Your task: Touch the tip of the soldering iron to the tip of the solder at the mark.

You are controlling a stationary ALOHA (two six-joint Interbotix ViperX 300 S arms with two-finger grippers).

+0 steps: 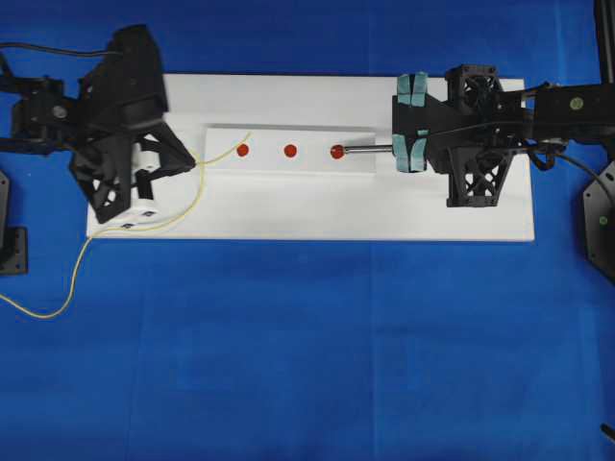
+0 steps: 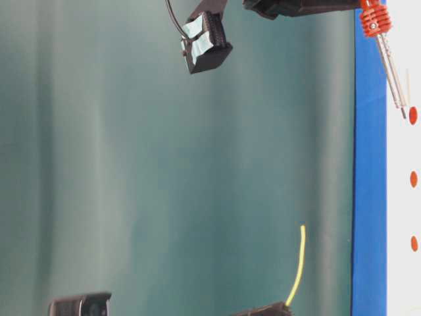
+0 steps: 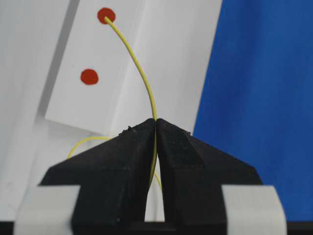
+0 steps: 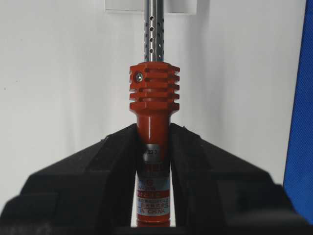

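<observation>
Your left gripper (image 3: 155,122) is pinching the thin yellow solder wire (image 1: 213,159) shut near the white board's (image 1: 288,216) left end, its tip by the left red dot (image 1: 243,150). Your right gripper (image 4: 152,134) is clamping the orange-handled soldering iron (image 4: 152,122), tip at the right red dot (image 1: 337,152). Tips aren't meeting yet.

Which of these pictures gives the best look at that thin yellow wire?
The left wrist view: the solder rises from the shut left gripper toward a red mark. Overhead shows its whole loose run; table-level only a short stub; the right wrist view none.
</observation>
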